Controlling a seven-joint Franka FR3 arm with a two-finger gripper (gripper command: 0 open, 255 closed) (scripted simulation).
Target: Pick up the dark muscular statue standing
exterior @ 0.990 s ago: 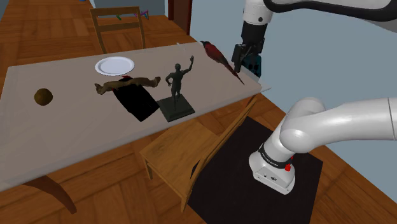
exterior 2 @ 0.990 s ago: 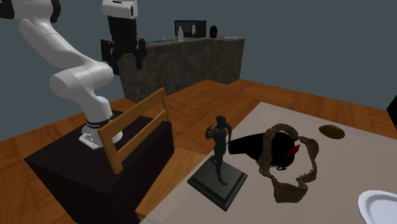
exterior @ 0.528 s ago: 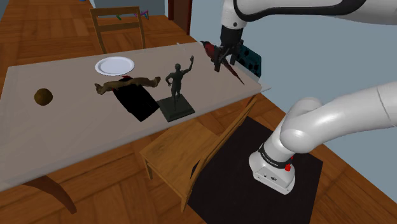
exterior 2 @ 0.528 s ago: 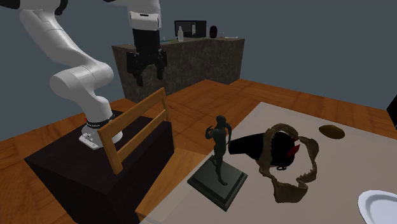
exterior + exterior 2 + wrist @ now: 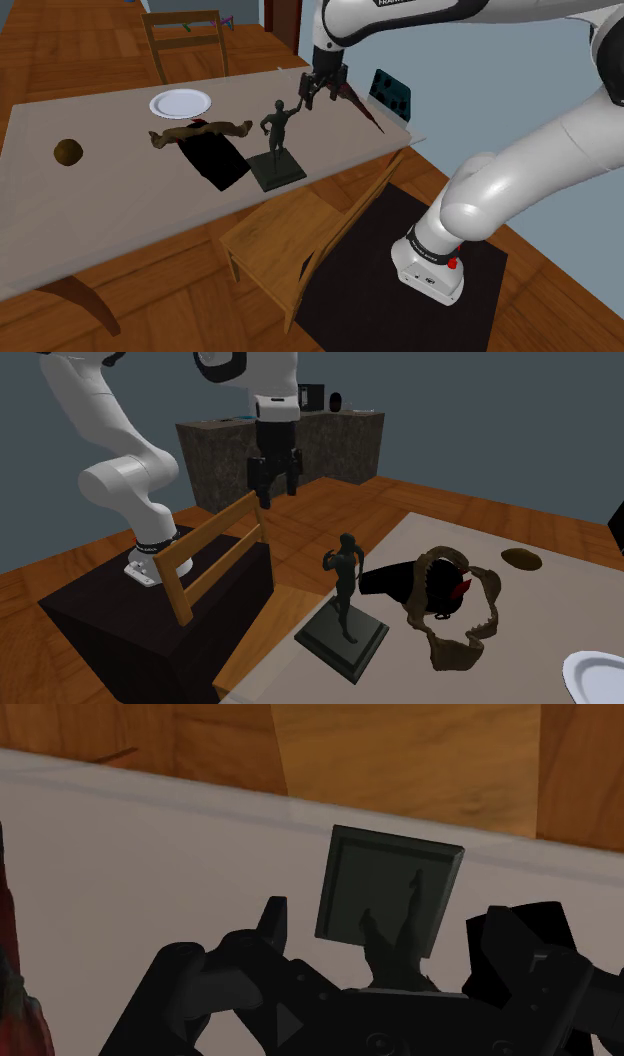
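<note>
The dark muscular statue [image 5: 277,133] stands upright on a dark square base [image 5: 278,171] near the table's front edge, one arm raised. It also stands on that base [image 5: 343,637] in the second exterior view, statue [image 5: 345,584] near the table corner. My gripper [image 5: 318,91] hangs open just above and to the shoulder view's right of the raised hand, touching nothing. In the second exterior view the gripper [image 5: 271,488] points down, fingers apart. From the wrist the statue [image 5: 396,956] and its base [image 5: 390,892] lie below, between the fingers [image 5: 270,924].
A red bird figure [image 5: 347,90] lies close behind the gripper. Brown jaw bones [image 5: 200,131], a black object [image 5: 214,157], a white plate [image 5: 181,102] and a brown lump [image 5: 68,150] lie further left. A wooden chair [image 5: 300,240] stands at the table's front edge.
The arm has swung to the shoulder view's left, from beyond the table's corner to over the table beside the statue's raised arm. The fingers stay apart. The statue has not moved.
</note>
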